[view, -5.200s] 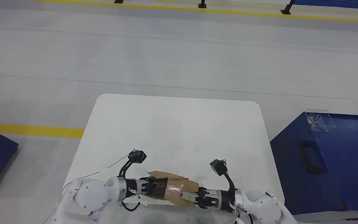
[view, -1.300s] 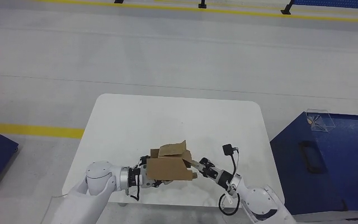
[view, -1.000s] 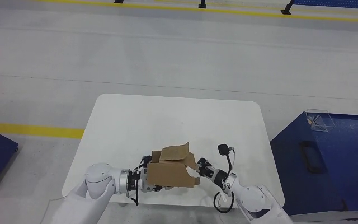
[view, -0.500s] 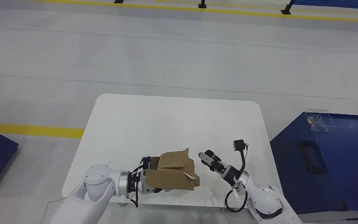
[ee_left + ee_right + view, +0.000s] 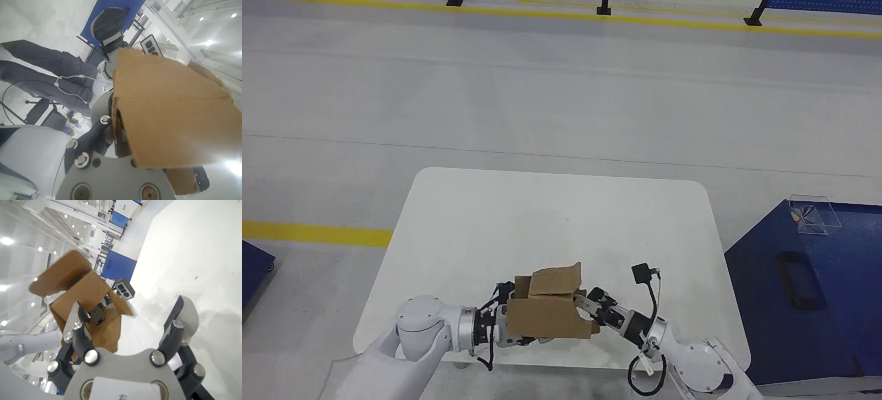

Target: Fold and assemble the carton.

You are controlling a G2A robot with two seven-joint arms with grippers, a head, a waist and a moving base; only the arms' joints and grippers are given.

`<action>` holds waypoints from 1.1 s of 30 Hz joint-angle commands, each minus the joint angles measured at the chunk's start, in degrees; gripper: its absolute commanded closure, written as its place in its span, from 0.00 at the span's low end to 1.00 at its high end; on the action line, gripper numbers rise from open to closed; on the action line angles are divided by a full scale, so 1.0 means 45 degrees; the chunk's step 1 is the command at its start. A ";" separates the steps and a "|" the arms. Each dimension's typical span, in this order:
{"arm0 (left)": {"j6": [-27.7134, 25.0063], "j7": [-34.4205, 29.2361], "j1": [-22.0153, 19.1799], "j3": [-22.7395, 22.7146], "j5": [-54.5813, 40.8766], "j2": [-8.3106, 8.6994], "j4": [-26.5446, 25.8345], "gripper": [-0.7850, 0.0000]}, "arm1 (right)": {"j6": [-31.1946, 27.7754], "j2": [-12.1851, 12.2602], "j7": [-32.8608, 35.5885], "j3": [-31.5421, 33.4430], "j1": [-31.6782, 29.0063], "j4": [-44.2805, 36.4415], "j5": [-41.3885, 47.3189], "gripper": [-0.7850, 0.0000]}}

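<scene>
Since half a second ago, the right end effector (image 5: 594, 312) has come back from its stand-off position and closed in on the right end of the carton (image 5: 547, 315). Its jaws stand wide: one finger (image 5: 74, 317) lies against a wall at the open mouth, and the other hangs clear over the surface (image 5: 542, 220). The left end effector (image 5: 115, 132) is clamped on the wall at the opposite end, holding the carton over the near edge of the surface. It does not rest there but is held up in the air. One top flap (image 5: 560, 277) stands raised, and a side flap (image 5: 121, 306) juts outward by the right finger.

My judgement is that the step in hand is tucking that end. I would keep the left grip firm and press the flap along its crease, not mid-panel. I would advance slowly so the board neither buckles nor slips.
</scene>
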 commanded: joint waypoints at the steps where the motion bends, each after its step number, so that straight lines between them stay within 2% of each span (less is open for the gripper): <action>1: -0.0065 0.0104 0.0037 0.0003 0.0057 0.0014 -0.0072 1.00 | 0.0041 -0.0036 -0.0048 -0.0175 0.0105 0.0142 -0.0006 0.00; 12: -0.0222 0.0122 0.0048 0.0054 0.0118 0.0051 -0.0143 1.00 | -0.0069 -0.0045 0.0001 -0.0038 0.0174 0.0260 0.0339 0.00; 23: -0.1577 0.3242 0.0823 -0.0761 -0.0457 0.0019 -0.0612 1.00 | -0.0147 0.0239 0.0097 0.1753 -0.0978 -0.1004 0.0638 0.00; 33: -0.2219 0.3801 0.1128 -0.0466 0.0226 -0.0015 -0.1068 1.00 | 0.1025 -0.0018 -0.0813 0.0312 0.0072 0.0009 -0.0976 0.00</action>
